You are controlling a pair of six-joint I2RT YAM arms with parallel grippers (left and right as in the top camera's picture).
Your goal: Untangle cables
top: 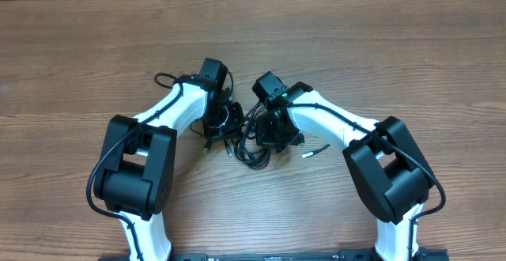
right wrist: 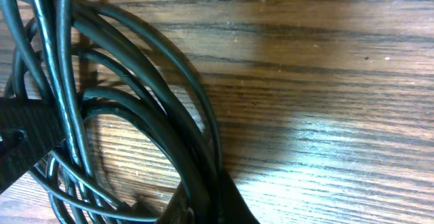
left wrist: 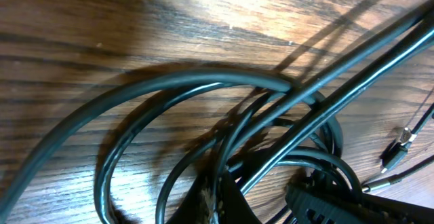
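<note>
The cables (top: 247, 149) lie as a tangle of thin black loops on the wooden table (top: 379, 47), between my two arms. My left gripper (top: 217, 126) comes down on the tangle's left side. In the left wrist view its fingertips (left wrist: 215, 200) are shut on a strand of the cables (left wrist: 169, 88), which curve away in wide loops. My right gripper (top: 273, 137) sits on the tangle's right side. In the right wrist view it (right wrist: 207, 203) is shut, with a bundle of the cables (right wrist: 163, 95) at its fingertips. A silver-tipped plug (top: 317, 150) lies just right of the tangle.
Two small silver-tipped plug ends (left wrist: 404, 140) lie at the right edge of the left wrist view. A ribbed black part (left wrist: 332, 203) sits close to the left fingers. A flat black piece (right wrist: 20, 146) crosses the coil at the left of the right wrist view.
</note>
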